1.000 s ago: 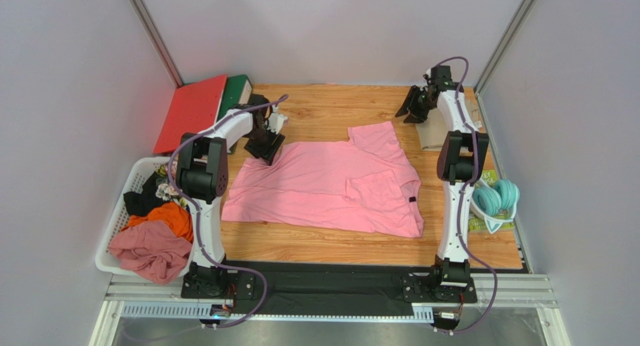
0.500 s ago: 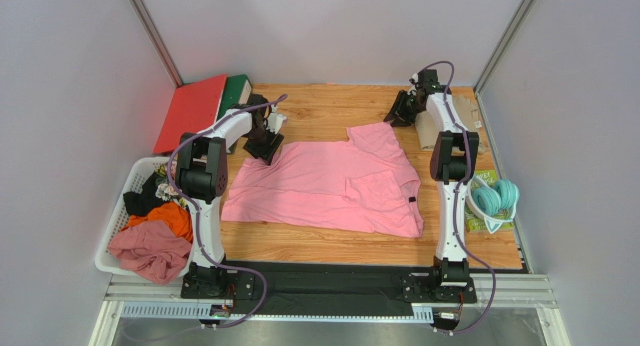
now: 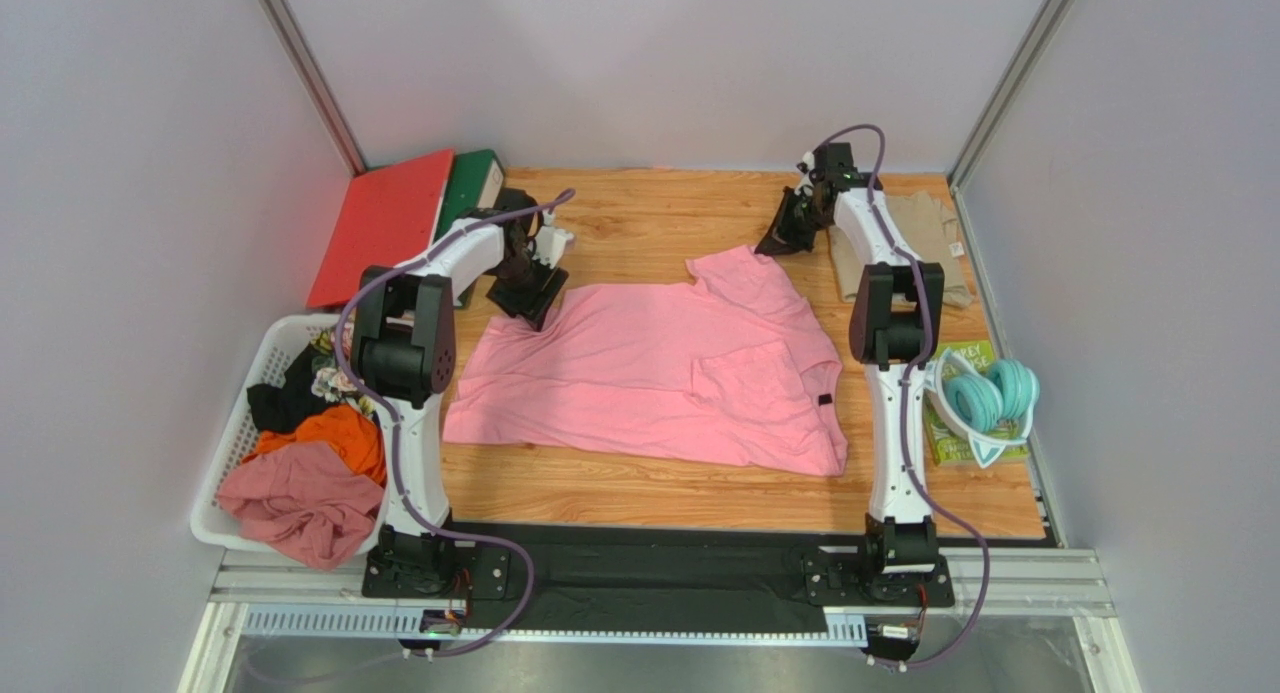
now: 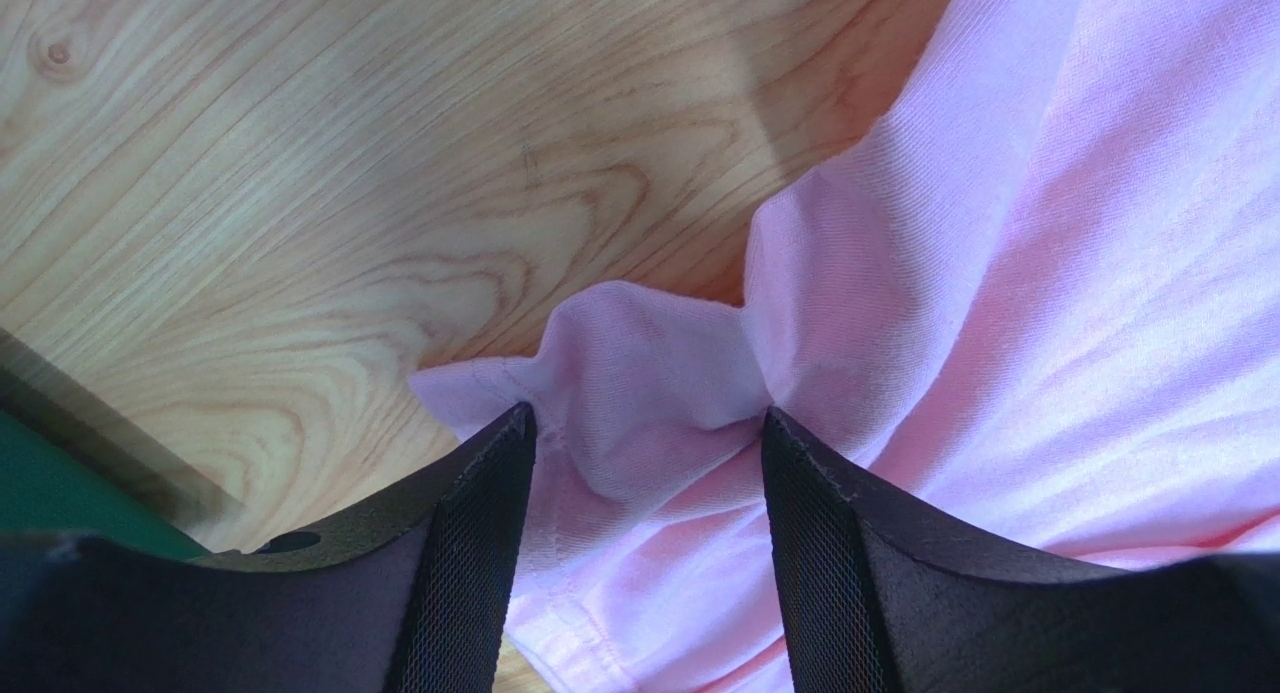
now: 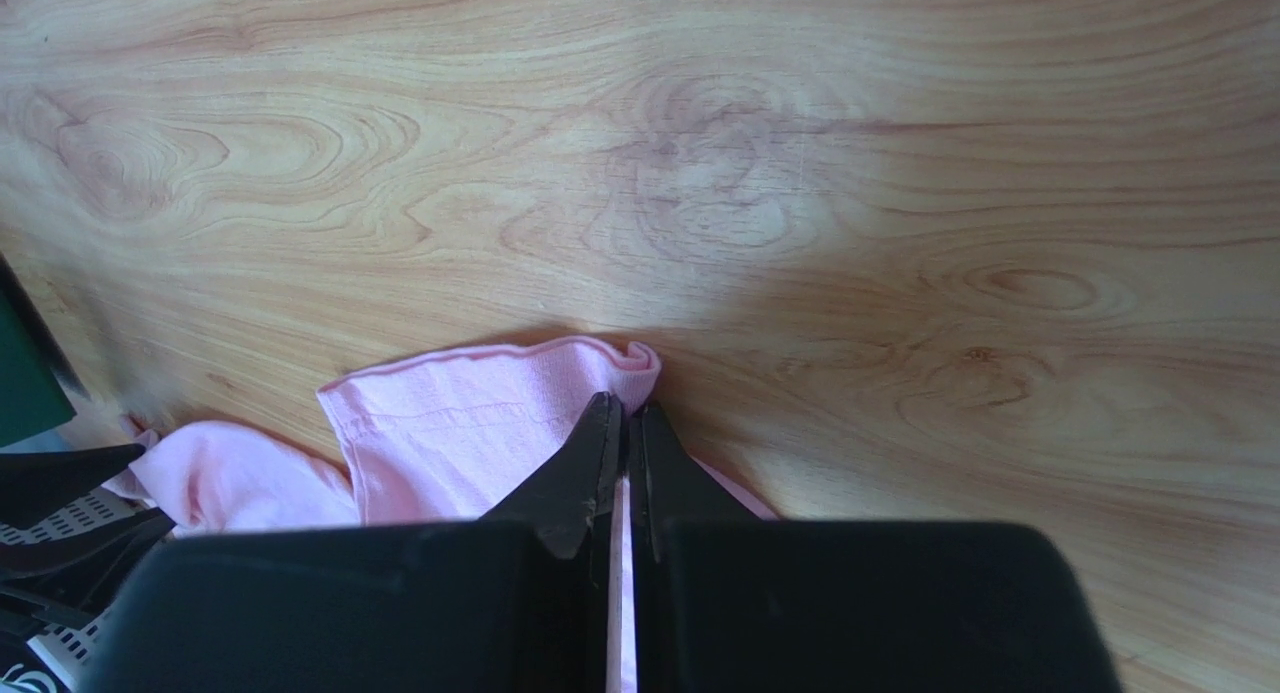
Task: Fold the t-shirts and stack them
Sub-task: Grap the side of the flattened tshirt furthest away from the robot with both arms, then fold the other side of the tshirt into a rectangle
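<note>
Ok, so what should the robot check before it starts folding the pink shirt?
1. Right gripper pinching the pink t-shirt at its far edge: ok, shut on the cloth.
2. Left gripper gripping its corner: not ok, jaws open, cloth bunched between them.
3. Shirt lying flat: not ok, a flap is folded over on one side.
4. Khaki t-shirt out of the way: ok, at the far right, apart from the pink one.
5. How deep the right pinch goes: cannot tell.

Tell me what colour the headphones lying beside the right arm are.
The padded over-ear headphones are mint green, clearest in the top external view.
</note>
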{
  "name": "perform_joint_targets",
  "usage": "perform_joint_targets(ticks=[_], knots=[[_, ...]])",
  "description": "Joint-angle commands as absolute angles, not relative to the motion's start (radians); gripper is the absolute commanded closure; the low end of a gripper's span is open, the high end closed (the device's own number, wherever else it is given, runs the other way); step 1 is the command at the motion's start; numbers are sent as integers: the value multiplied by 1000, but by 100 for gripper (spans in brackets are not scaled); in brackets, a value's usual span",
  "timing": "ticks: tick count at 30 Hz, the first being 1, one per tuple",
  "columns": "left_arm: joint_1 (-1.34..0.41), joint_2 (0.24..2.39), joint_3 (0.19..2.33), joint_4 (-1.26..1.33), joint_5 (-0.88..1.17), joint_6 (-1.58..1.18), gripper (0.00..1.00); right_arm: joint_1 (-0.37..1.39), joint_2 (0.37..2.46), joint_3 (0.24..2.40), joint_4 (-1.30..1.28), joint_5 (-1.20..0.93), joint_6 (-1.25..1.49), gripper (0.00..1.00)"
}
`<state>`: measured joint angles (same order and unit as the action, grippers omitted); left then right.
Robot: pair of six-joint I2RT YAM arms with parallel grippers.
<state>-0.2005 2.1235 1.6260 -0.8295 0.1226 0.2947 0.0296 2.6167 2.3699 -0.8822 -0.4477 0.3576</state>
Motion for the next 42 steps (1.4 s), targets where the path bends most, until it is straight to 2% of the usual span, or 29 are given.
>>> perform_joint_targets(ticks=[1,7,12,15,17,20,29,35,42], knots=[[-189,2082,1640,-841,124,310,36,29,2573,2342,-885,-408,342,100],[-175,2059,1719,-882,133,298,43,28,2427,2350,-888,-354,348,100],[-160,1987,1706,-896,132,307,49,9,2329,2358,-911,-347,365,100],[-146,1948,1668,-887,130,313,46,9,2293,2324,-913,-359,365,100],[-137,1937,1634,-874,115,321,35,9,2283,2289,-910,-371,370,100],[-118,1942,1606,-854,114,319,31,9,2276,2243,-905,-382,370,100],[-106,2172,1779,-857,120,296,31,9,2296,2217,-894,-402,370,100],[-103,2328,2050,-943,120,272,32,15,2303,2209,-896,-407,357,100],[-95,2330,2102,-951,130,264,32,17,2315,2194,-891,-411,353,100]])
